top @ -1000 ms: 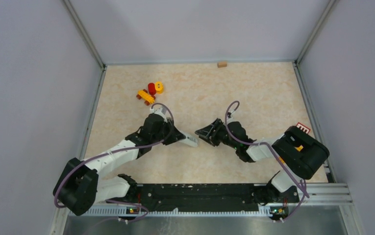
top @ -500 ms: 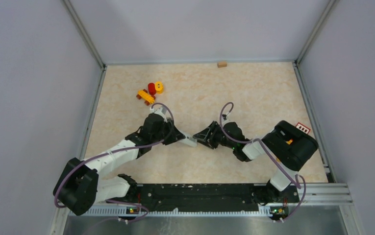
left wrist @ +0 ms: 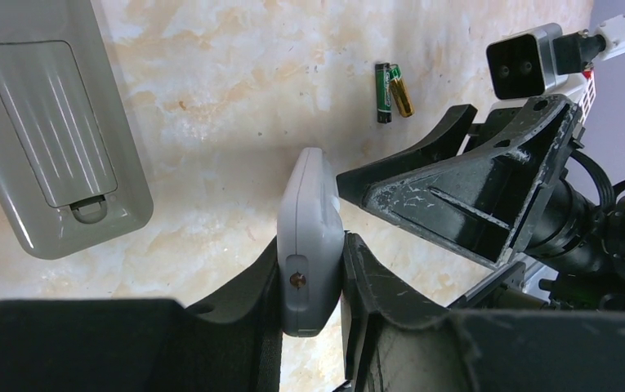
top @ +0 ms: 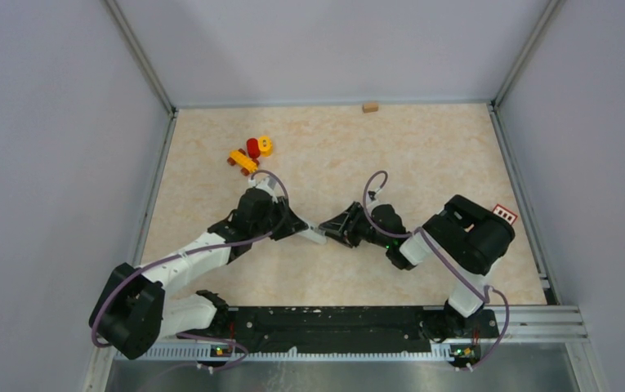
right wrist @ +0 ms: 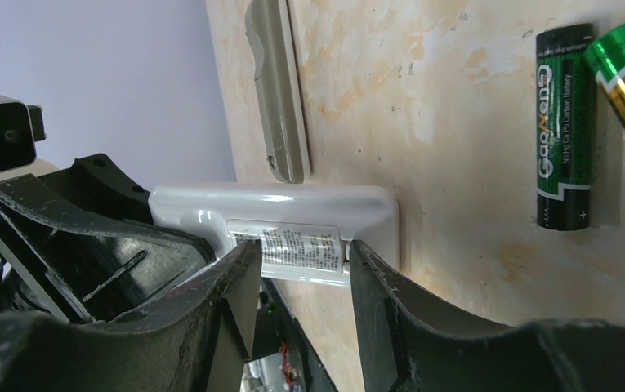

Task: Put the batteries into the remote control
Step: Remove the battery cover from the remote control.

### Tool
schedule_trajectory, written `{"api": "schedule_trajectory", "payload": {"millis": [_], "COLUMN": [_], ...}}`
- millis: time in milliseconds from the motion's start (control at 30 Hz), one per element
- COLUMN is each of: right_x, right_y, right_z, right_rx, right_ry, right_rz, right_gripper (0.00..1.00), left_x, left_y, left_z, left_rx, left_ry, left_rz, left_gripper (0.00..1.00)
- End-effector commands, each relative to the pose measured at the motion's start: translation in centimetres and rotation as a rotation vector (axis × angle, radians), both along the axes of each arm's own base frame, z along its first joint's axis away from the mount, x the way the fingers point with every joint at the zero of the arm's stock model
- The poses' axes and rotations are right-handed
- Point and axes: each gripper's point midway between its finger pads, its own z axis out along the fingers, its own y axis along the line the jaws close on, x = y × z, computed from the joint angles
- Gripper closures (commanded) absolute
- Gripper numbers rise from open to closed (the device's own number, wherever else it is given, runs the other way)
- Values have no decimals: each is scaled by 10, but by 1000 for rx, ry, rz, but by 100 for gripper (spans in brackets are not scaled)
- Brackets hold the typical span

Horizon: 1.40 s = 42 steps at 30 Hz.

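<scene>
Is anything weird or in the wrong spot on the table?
Yes. Red and yellow toy blocks sit far left, unrelated to remotes, and a small tan block lies alone by the back wall. The white remote is tipped onto its thin edge, pinched in the left gripper.

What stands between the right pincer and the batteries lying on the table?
The white remote, clamped on edge by the left pincer, sits in front of the open fingertips of the right pincer, whose grip space is empty. The two batteries lie off to the side, side by side on the table, uncovered.
</scene>
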Motion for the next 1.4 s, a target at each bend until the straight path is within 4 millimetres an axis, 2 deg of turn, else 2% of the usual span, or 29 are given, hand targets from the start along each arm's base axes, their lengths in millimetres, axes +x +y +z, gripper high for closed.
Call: {"api": "schedule_trajectory", "payload": {"millis": [0,167,267,433,600,800,867,967,1033,1100,1200,1367], "right_x": [-1,-3,-4,-4,-4,1,4,8,11,13,15,15], "right_y": [15,18,16,13,8,-8,-12,-17,-18,-19,-21,-16], "right_z": [26,64,79,101,108,111,106,86,62,47,41,34], "right_rx": [130,327,369,417,440,431,394,278,157,52,-22,-42], "right_ry": [-48,-117,-163,-220,-226,-237,-229,-197,-137,-112,-114,-104], "right_rz": [33,18,12,3,-15,-66,-86,-115,-123,-128,-126,-102], "right_gripper": [55,58,59,59,59,59,59,58,56,53,51,50], "left_x": [-12,-24,-29,-29,-27,-23,-21,-19,-19,-19,-19,-18], "left_y": [8,13,16,17,23,34,37,37,35,33,29,25], "left_z": [-27,-50,-59,-62,-61,-56,-53,-48,-47,-48,-47,-47], "left_rx": [69,94,106,119,145,196,210,214,212,206,189,177], "left_ry": [64,128,138,137,127,100,89,74,74,79,83,92], "left_rz": [-27,-24,-19,-9,13,48,57,51,43,33,27,16], "left_gripper": [100,100,100,100,100,100,100,100,100,100,100,100]}}
